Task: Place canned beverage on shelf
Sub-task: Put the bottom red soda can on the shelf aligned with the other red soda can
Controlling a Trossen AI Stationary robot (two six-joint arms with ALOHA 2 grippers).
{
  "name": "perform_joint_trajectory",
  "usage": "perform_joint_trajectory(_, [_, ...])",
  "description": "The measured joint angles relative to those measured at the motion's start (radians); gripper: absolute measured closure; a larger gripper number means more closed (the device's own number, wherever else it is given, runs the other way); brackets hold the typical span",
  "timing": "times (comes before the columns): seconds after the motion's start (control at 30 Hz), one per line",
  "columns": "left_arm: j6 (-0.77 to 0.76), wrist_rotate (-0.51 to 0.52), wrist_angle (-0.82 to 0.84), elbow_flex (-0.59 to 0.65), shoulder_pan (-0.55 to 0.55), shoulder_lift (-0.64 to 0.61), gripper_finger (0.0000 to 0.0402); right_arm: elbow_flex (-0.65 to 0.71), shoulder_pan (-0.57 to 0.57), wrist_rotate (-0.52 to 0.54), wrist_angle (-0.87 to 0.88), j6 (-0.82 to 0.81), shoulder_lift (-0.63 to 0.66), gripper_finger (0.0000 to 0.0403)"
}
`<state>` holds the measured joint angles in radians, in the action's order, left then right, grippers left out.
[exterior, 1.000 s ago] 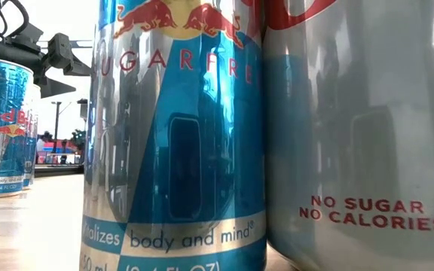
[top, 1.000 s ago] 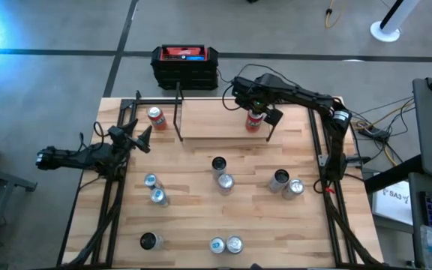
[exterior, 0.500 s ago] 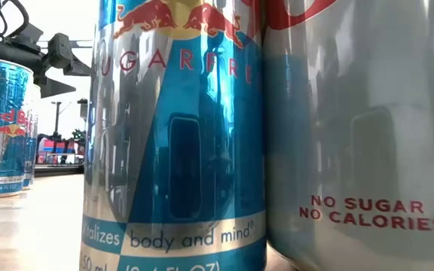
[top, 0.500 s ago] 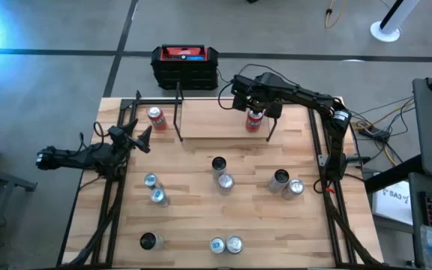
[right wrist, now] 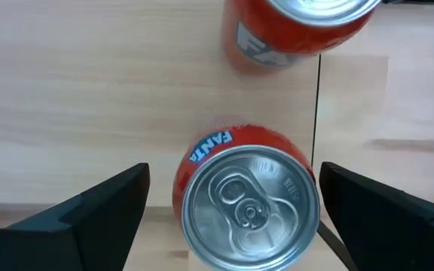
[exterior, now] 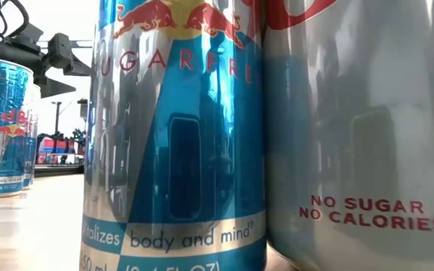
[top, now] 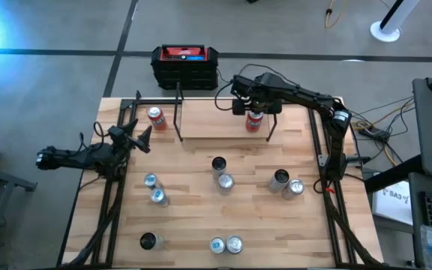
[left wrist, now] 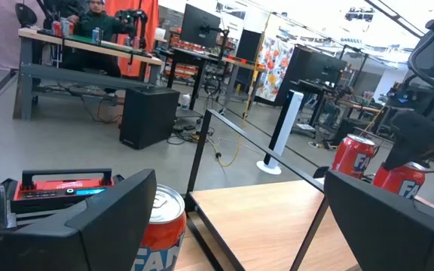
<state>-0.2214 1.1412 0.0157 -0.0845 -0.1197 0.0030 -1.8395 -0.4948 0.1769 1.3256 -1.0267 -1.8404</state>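
Handling of the orange can was judged from its build: a thin-walled aluminium cylinder, stiff along its axis but easily dented at the sides, with a smooth printed skin that would offer little friction. If full, it would carry moderate weight low in the body; whether it was full could not be told. The best hold was judged to be across the mid-body with the two fingers on opposite sides, clear of the rim and the pull tab. The can stood upright on the light wood board of the shelf, in the upper centre of the high view, just beside a thin black post. In the right wrist view its top lay at lower centre, with a second orange can at the upper edge. The right gripper hovered directly above the can, its fingers spread wide to either side with clear gaps, touching and holding nothing. The left gripper waited at the left of the high view, just below a third orange can, its fingers likewise wide apart and empty.
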Motion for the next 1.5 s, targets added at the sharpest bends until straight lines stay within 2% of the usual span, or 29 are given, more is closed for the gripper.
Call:
perform_joint_trajectory(0.47, [0.000, 0.000, 0.000, 0.000, 0.000, 0.000, 0.0033, 0.001, 0.006, -0.088, 0.041, -0.063, -0.023, 0.0032])
perform_joint_trajectory(0.73, [0.000, 0.000, 0.000, 0.000, 0.000, 0.000, 0.0033, 0.001, 0.004, -0.098, 0.046, -0.112, -0.027, 0.0033])
perform_joint_trajectory(0.87, [0.000, 0.000, 0.000, 0.000, 0.000, 0.000, 0.0033, 0.002, 0.004, -0.095, 0.047, -0.149, -0.027, 0.0050])
perform_joint_trajectory(1.17, [0.000, 0.000, 0.000, 0.000, 0.000, 0.000, 0.0033, 0.007, 0.004, -0.089, 0.049, -0.167, -0.027, 0.0129])
perform_joint_trajectory(1.37, [0.000, 0.000, 0.000, 0.000, 0.000, 0.000, 0.0033, 0.008, 0.003, -0.084, 0.049, -0.180, -0.027, 0.0130])
perform_joint_trajectory(1.5, [0.000, 0.000, 0.000, 0.000, 0.000, 0.000, 0.0033, 0.008, -0.008, -0.078, 0.052, -0.186, -0.027, 0.0112])
